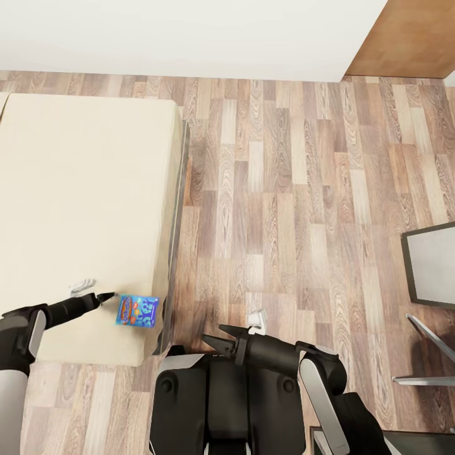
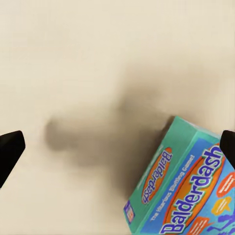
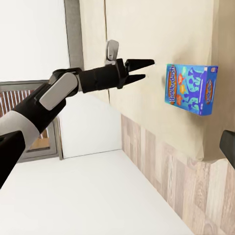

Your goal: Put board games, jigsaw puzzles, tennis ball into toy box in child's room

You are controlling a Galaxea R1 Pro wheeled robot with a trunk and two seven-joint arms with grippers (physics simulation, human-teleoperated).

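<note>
Board game (image 1: 137, 311) is a thin flat rectangular box, blue cover with orange oval logos and pale cartoon figures; the left wrist view reads "Balderdash" (image 2: 188, 188) in purple with a white outline on an orange oval, with teal side panels. It lies flat on the beige mattress of the bed (image 1: 76, 189), near the bed's lower right corner in the head view, close to the mattress edge by the grey frame. Left gripper (image 1: 109, 295) hovers just beside the box, tips pointing at its left edge, not touching as far as can be told; fingers are wide open, nothing between them, clearest in the right wrist view (image 3: 142, 69) where the two black prongs show a gap. In the left wrist view only the two dark fingertips (image 2: 10, 149) show at the frame edges, the box is cut off at the lower corner, and a soft dark shadow sits on the mattress. Right gripper (image 1: 215, 338) is held over the wood-plank floor (image 1: 284, 189) in front of the robot's trunk, prongs spread, holding nothing. A small white-grey piece beside the left wrist (image 1: 83, 286) is too small to make out. At the right edge a grey-framed panel (image 1: 433, 262) and thin metal bars are cut off, unclear what they are. White wall (image 1: 189, 35) runs along the top, brown door-like surface at the upper right corner partly cropped.
</note>
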